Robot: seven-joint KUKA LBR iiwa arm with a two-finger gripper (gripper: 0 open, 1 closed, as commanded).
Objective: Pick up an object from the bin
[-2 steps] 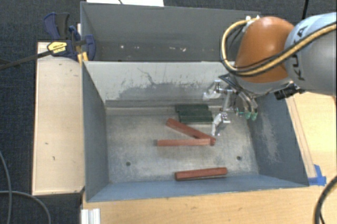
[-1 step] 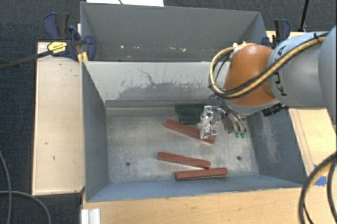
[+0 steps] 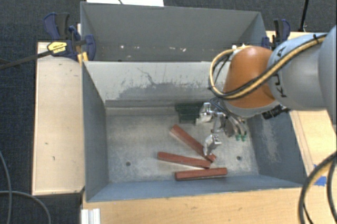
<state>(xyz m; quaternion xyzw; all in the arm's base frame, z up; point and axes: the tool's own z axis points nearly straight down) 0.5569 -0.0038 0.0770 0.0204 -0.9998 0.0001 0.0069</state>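
My gripper (image 3: 212, 147) hangs low over the right middle of the bin floor, its metal fingertips down at the lower right end of a slanted reddish-brown bar (image 3: 186, 139). Whether the fingers close around that bar I cannot tell. A second reddish-brown bar (image 3: 182, 160) lies just left and below the fingertips, nearly level. A third bar (image 3: 201, 174) rests near the front wall. A dark green block (image 3: 187, 111) sits against the back wall, left of the gripper body.
The arm with its orange cover and yellow cables leans in from the right over the bin's right side. The left third of the bin floor is bare grey metal.
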